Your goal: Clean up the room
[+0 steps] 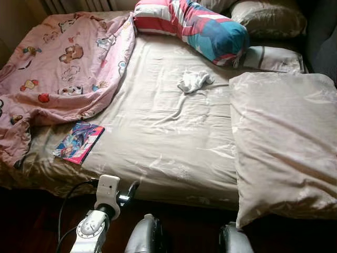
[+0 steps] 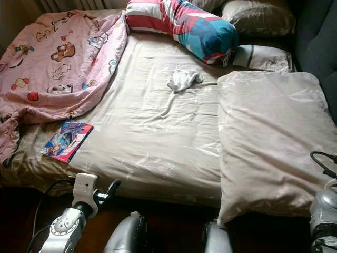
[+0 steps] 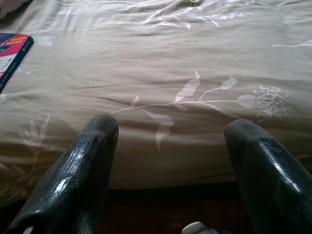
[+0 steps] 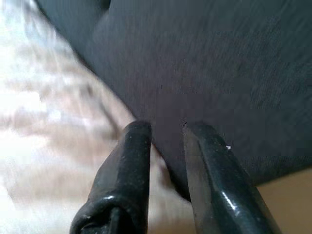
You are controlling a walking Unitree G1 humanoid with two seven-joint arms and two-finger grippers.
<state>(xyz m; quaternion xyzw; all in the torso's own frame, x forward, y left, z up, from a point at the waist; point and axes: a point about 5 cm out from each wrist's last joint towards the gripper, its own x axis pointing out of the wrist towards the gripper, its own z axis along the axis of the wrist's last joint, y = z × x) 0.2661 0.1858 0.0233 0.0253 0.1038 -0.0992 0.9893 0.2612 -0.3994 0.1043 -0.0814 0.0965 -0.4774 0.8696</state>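
So the robot's standing at the long side of a bed with a beige leaf-print sheet (image 1: pixel 158 132), looking down over it. A small crumpled white cloth (image 1: pixel 194 81), maybe a sock, sits out on the open sheet toward the far side, just below a long bolster pillow in red, white and teal stripes (image 1: pixel 192 23). A thin colourful picture book with a pink edge (image 1: pixel 79 142) lies flat near the front left corner of the mattress, right beside the bunched-up hem of a pink cartoon-print blanket (image 1: pixel 63 63) that covers the left side of the bed. A big beige pillow (image 1: pixel 284 142) takes up the right side and hangs over the front edge, with a couple more pillows (image 1: pixel 268 18) stacked up by the headboard. The left gripper (image 3: pixel 168 131) is low in front of the mattress edge, fingers spread wide with nothing between them, and the corner of the book shows off to one side in its wrist view. The right gripper (image 4: pixel 166 127) is over by the big pillow next to a dark grey upholstered surface (image 4: pixel 219 63), fingers nearly together with just a narrow gap and nothing in them.
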